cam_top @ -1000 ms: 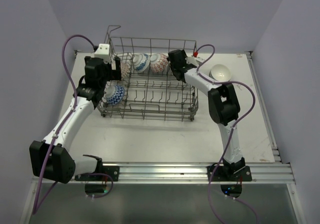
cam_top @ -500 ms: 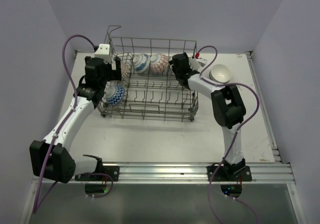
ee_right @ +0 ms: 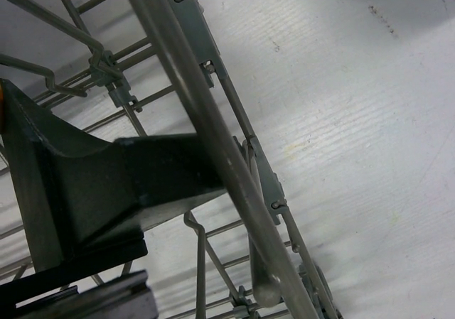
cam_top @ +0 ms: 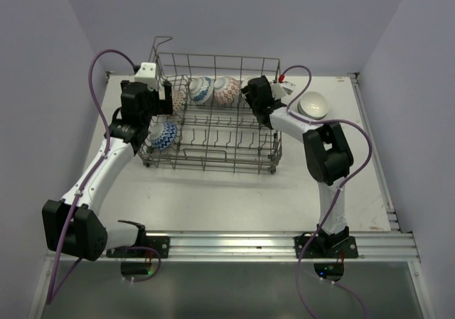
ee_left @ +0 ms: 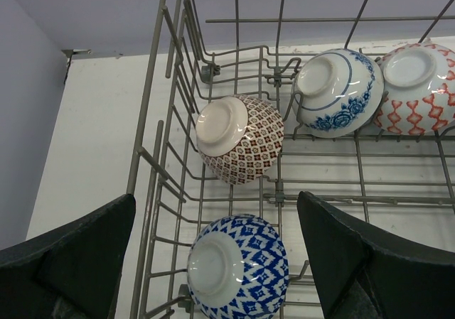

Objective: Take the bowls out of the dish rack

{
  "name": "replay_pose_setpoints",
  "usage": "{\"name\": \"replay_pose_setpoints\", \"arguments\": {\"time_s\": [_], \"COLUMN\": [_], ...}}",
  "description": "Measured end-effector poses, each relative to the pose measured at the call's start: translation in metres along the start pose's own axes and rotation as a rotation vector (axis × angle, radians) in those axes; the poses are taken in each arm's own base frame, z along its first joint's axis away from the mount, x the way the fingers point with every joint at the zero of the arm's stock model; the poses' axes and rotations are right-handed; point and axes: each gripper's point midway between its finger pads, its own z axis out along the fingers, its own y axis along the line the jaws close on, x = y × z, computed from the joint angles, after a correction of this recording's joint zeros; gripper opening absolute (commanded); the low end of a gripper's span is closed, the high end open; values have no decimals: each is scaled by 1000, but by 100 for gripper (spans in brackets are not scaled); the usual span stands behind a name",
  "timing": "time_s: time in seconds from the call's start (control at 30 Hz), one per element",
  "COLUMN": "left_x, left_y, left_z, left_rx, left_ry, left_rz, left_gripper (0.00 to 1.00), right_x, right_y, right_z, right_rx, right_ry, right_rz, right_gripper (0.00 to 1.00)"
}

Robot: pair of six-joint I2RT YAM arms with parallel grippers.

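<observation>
The right gripper (cam_top: 257, 96) has swung to the dish rack's (cam_top: 213, 160) far right corner, jaws narrowing beside its top rail (ee_right: 213, 155), grip impossible to tell; the left gripper (ee_left: 217, 212) hangs spread wide over the blue chevron bowl (ee_left: 238, 266) at the rack's left edge, likely next out

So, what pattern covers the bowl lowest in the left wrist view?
The bowl has a blue-and-white lattice, clearest in left wrist view.

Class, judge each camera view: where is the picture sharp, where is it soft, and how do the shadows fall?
Top external: evenly lit, sharp throughout, only a faint shadow under the dish rack. Left wrist: the bowls crisp, the left gripper's fingers near the lens dark, almost featureless. Right wrist: the nearest rack wire blurred, the table behind it in focus.
</observation>
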Motion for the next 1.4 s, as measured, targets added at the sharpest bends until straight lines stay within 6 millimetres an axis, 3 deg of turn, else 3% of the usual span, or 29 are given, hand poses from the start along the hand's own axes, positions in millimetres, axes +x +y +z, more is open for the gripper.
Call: {"name": "replay_pose_setpoints", "arguments": {"time_s": [0.33, 0.57, 1.0, 1.1, 1.27, 1.4], "left_x": [0, 1, 1, 1, 1, 0], "left_y": [-1, -2, -5, -5, -3, -2], "left_z": [0, 0, -1, -1, -1, -1], "left_rx": [2, 5, 9, 7, -2, -9], "left_ry": [1, 2, 2, 2, 1, 1], "left_rz": [1, 2, 5, 5, 6, 7], "left_gripper": [100, 100, 100, 100, 100, 100], "right_x": [-3, -33, -45, -59, -94, -102], "right_y": [2, 24, 44, 52, 85, 99], "right_z": [-9, -25, -44, -62, -113, -144], "right_rx": [-17, -70, -144, -173, -296, -389], "right_ry": [17, -13, 10, -4, -28, -3], "right_rz": [-52, -100, -209, -241, -266, -309], "right_gripper": [47, 46, 48, 48, 49, 49]}}
